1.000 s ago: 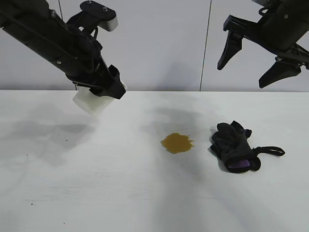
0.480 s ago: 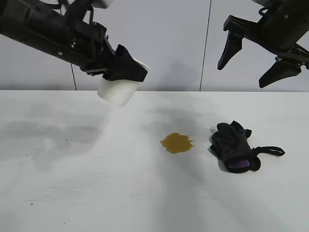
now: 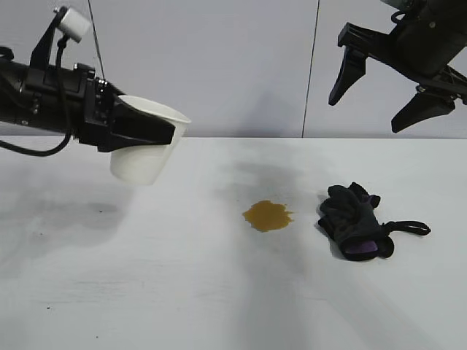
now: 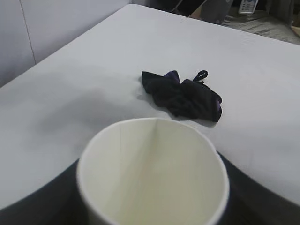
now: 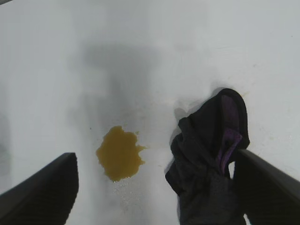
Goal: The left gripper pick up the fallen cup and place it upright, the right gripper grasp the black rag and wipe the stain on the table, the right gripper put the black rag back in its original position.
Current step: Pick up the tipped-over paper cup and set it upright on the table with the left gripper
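My left gripper is shut on the white paper cup and holds it in the air above the left part of the table, tilted with its mouth up and toward the right. In the left wrist view the cup's open mouth fills the foreground. The brownish-yellow stain lies mid-table. The black rag with a purple patch and cord loop lies right of it. My right gripper hangs open high above the rag; its wrist view shows the stain and the rag between its fingers.
A grey wall with a vertical seam stands behind the table. Faint grey shadows lie on the tabletop under the left arm.
My left gripper has kept the cup in the air over the left of the table and turned it from mouth-down to nearly upright. The right arm has not moved.
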{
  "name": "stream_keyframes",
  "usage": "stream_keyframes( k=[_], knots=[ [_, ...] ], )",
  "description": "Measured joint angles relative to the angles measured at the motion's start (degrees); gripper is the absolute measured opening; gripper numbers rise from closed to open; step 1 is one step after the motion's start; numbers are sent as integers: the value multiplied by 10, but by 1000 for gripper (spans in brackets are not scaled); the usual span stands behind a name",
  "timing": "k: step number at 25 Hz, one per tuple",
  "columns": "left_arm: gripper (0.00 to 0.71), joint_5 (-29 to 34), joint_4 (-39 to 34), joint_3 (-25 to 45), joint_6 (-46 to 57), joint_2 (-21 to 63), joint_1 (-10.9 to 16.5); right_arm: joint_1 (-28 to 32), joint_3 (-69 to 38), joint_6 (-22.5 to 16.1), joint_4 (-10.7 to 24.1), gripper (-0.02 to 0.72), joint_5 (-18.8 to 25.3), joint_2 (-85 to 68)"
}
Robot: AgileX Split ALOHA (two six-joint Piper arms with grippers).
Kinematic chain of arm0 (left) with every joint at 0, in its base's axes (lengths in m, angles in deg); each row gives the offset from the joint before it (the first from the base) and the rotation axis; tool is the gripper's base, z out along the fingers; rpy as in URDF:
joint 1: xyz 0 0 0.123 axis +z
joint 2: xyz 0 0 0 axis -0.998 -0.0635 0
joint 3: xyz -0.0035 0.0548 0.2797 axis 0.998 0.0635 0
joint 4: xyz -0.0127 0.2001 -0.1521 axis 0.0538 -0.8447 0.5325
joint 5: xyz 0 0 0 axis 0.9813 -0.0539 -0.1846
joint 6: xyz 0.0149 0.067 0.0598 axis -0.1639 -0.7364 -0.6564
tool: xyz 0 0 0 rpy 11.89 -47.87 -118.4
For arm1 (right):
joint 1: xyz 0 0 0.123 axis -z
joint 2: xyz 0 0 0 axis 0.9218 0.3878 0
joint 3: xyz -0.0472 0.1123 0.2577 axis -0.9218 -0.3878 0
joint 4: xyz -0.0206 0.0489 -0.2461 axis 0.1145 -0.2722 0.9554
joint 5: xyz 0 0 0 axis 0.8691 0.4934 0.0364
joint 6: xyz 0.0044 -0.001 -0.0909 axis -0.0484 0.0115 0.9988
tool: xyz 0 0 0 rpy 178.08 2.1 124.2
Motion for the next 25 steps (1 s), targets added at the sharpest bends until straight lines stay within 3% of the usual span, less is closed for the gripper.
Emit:
stream_keyframes(
  k=[3, 7, 14, 25],
  knots=[
    [426, 18, 1, 0, -26, -31, 7, 0, 0, 0, 0, 622, 0, 0],
    [426, -16, 1, 0, -78, -55, 7, 0, 0, 0, 0, 622, 0, 0],
    [426, 60, 4, -1, -209, -60, 10, 0, 0, 0, 0, 622, -1, 0],
    [424, 64, 5, -1, -254, -131, 10, 0, 0, 0, 1, 622, -1, 0]
  ],
)
